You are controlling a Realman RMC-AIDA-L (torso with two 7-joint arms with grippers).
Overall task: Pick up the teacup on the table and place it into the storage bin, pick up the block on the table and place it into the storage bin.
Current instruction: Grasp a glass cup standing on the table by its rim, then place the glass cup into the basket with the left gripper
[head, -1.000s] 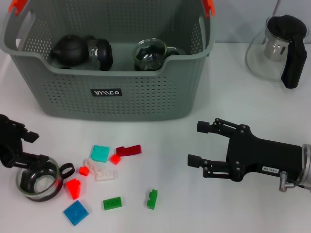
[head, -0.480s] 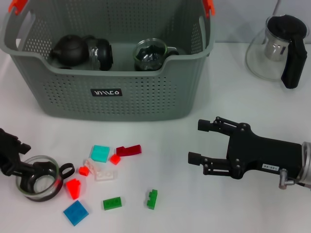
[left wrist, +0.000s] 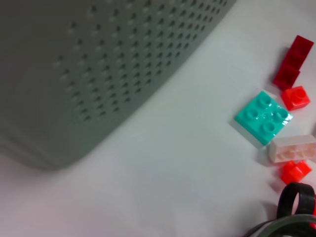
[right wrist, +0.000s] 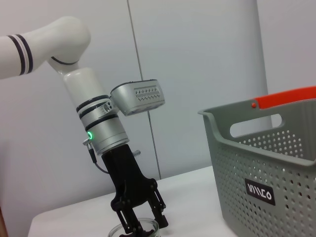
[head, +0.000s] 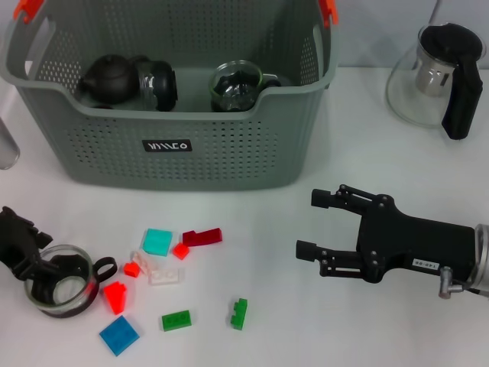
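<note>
We log the storage bin point(head: 176, 145) first: it stands at the far-left of the worktop point(head: 306, 206), already holding a black teapot point(head: 111, 80) and glass cups point(head: 237, 86), so its open top is the drop point for what remains. A glass pitcher point(head: 439, 76) stands well apart at the far right.

The right pincer point(head: 306, 225) lies low over the worktop right of the blocks, fingers spread and holding nothing. We judge it parked, or waiting for the block step.

The left pincer point(head: 34, 264) is down at the teacup point(head: 61, 281), near the worktop's left edge. In the right wrist view its dark fingers point(right wrist: 126, 219) reach into and around the glass rim, arm nearly vertical above. We read it as closing on the rim; whether the grip is firm we cannot tell.

The blocks lie scattered just right of the teacup: teal block point(head: 158, 241), dark red block point(head: 202, 236), blue block point(head: 119, 335), green blocks point(head: 176, 319), none touched.
</note>
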